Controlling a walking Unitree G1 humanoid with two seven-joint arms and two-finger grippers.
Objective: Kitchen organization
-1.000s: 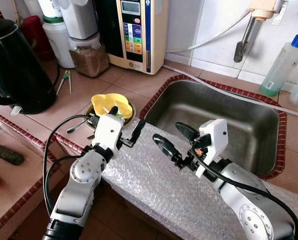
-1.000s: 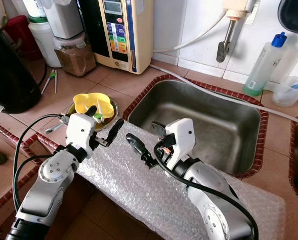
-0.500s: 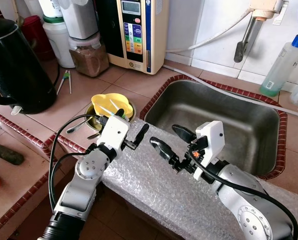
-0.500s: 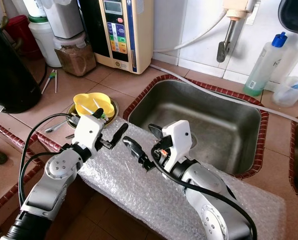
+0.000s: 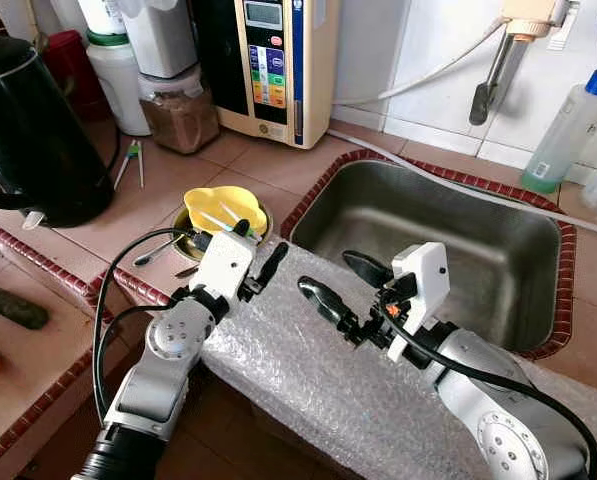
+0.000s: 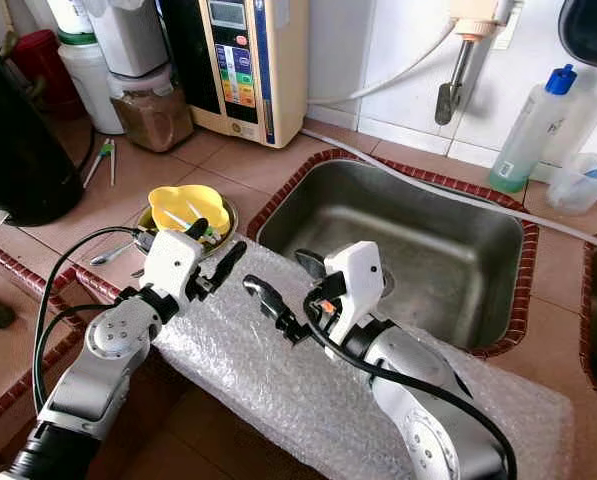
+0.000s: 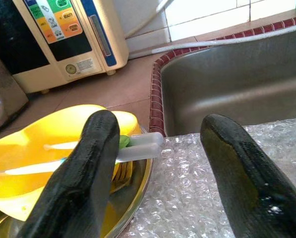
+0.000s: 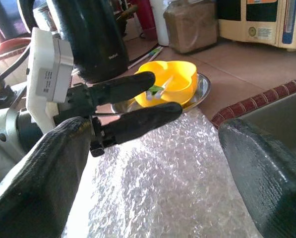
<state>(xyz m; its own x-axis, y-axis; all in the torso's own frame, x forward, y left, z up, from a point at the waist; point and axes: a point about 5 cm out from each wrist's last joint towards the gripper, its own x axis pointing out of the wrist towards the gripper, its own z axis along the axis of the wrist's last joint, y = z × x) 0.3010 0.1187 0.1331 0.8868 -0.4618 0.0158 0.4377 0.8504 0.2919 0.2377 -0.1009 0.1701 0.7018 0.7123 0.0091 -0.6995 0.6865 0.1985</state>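
The yellow bowl (image 5: 223,208) sits in a metal dish (image 7: 138,188) on the tiled counter, just left of the sink (image 5: 433,240), with pale utensils lying in it. Left gripper (image 5: 256,262) hovers right beside it, fingers spread, over the bubble wrap (image 5: 308,370). Right gripper (image 5: 340,284) hangs close by, jaws wide apart, holding nothing.

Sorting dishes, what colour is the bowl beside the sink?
Yellow bowl, sitting in a metal dish; clearest in the left wrist view.
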